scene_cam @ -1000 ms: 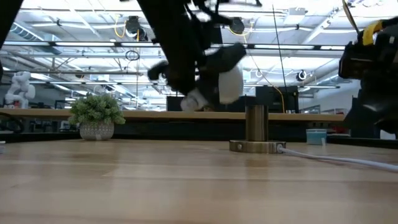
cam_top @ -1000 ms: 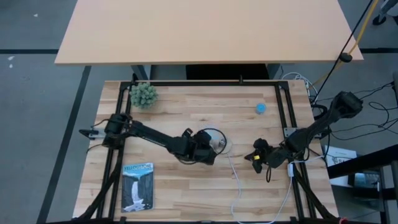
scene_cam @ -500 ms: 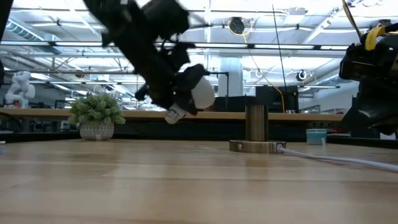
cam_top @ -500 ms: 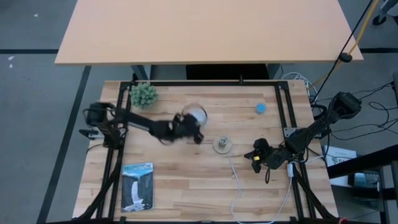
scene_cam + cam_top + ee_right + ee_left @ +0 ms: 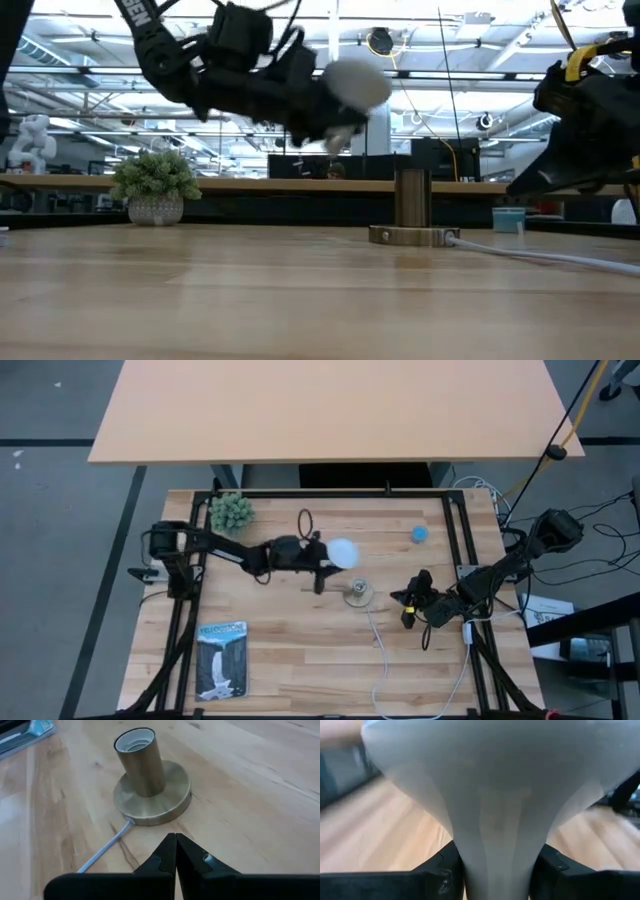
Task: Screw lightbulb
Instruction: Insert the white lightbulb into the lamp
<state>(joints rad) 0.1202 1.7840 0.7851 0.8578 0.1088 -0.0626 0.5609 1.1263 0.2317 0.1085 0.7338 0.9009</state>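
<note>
As the high view shows, the left gripper (image 5: 322,556) pinches the lightbulb (image 5: 342,552) near the socket (image 5: 356,593); the right gripper (image 5: 408,603) waits beside it. In the low view, the lightbulb (image 5: 355,80) hangs above the socket. The right wrist view shows its fingers (image 5: 170,852) pressed together. Step in hand: transport. Next, judged: align the base over the socket.

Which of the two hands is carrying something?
The left hand, shut on the lightbulb in the air beside the brass socket. The right hand is shut and empty.
</note>
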